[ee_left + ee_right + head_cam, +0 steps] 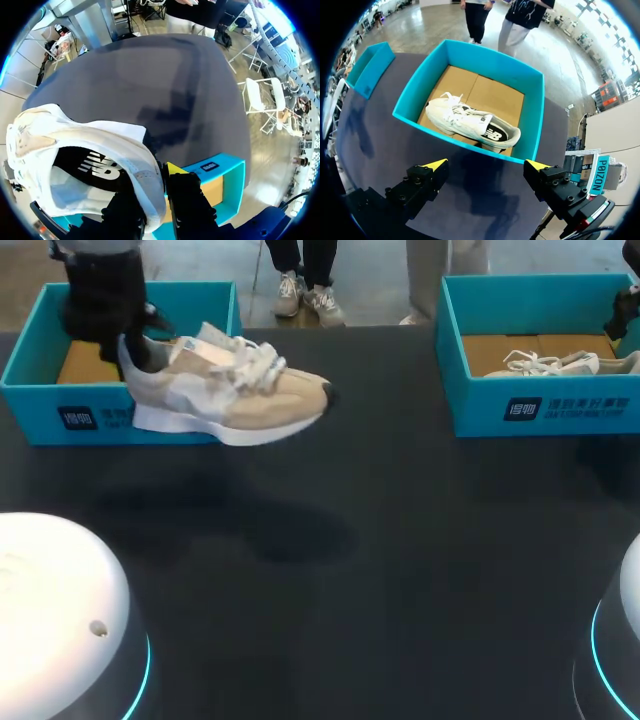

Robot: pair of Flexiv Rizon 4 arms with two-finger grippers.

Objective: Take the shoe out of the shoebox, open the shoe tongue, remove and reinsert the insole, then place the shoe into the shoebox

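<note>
Head view: shoe is clamped at its heel by left gripper, clear of the far-left shoebox; right gripper is spread open; tongue, insole steps judged pending.

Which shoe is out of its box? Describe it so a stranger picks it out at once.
On the dark table, find the teal cardboard shoebox at the left. The beige and white lace-up sneaker hangs before its front wall, held by the heel in the left end effector. Unlike the pale sneaker lying inside the right teal shoebox, it is lifted clear of its box.
</note>
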